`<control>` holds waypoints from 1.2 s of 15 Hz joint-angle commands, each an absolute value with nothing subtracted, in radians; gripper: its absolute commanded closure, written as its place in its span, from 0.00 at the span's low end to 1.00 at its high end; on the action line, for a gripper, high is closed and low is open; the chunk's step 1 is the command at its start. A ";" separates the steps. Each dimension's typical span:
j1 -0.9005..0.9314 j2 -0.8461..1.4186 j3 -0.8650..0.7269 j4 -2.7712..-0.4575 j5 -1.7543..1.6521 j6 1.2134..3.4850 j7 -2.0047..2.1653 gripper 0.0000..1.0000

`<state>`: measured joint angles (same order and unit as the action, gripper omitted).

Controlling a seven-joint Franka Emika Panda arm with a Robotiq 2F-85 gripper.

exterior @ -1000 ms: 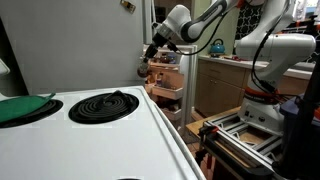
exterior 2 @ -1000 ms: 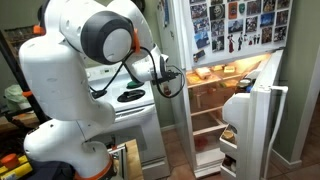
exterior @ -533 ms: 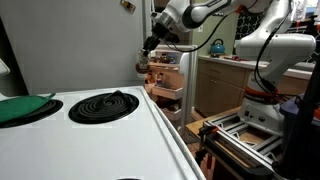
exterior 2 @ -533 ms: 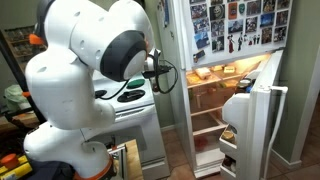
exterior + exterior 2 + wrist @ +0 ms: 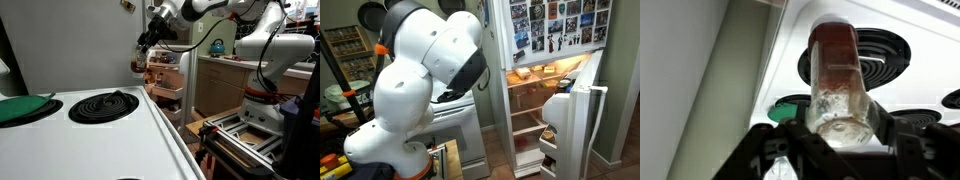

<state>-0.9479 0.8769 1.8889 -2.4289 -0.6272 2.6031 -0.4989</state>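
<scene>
A clear jar [image 5: 838, 80] with a reddish-brown fill toward its far end is seen clamped in the gripper [image 5: 835, 128] in the wrist view. The jaws are closed partway, and their black fingers [image 5: 778, 138] are pressed against the jar's two sides near the end that faces the camera. In an exterior view the jar [image 5: 138, 65] hangs under the gripper [image 5: 149, 38], high in the air beside a grey panel [image 5: 80, 45] and above the far edge of a white stove [image 5: 120, 140]. Seen from the wrist, a coil burner [image 5: 880, 48] and a green item [image 5: 788, 110] lie on the stove top beyond the jar. In an exterior view the grip itself is hidden behind the bulk of the arm [image 5: 430, 70], and an open refrigerator [image 5: 548, 30] stands just beside the stove. The jar is judged to be rigid and smooth-walled, probably glass — so slippery under hard pads and liable to crack if knocked against the panel or dropped on the stove. Some weight is to be expected from the fill, which may shift when the jar is tilted. A hold across the straight middle of the body, square to the sides, is judged safest, since the rounded ends could slide out of the fingers.
</scene>
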 commanded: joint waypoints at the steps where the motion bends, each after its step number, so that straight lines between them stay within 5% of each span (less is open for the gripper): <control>1: -0.884 0.919 1.867 -2.397 -0.612 2.556 -0.583 0.63; 2: -0.918 0.892 1.883 -2.420 -0.625 2.590 -0.535 0.38; 7: -0.897 0.901 1.871 -2.412 -0.622 2.585 -0.560 0.38; 8: -0.897 0.902 1.871 -2.412 -0.622 2.585 -0.561 0.63; 18: -0.778 0.862 1.837 -2.390 -0.621 2.522 -0.584 0.63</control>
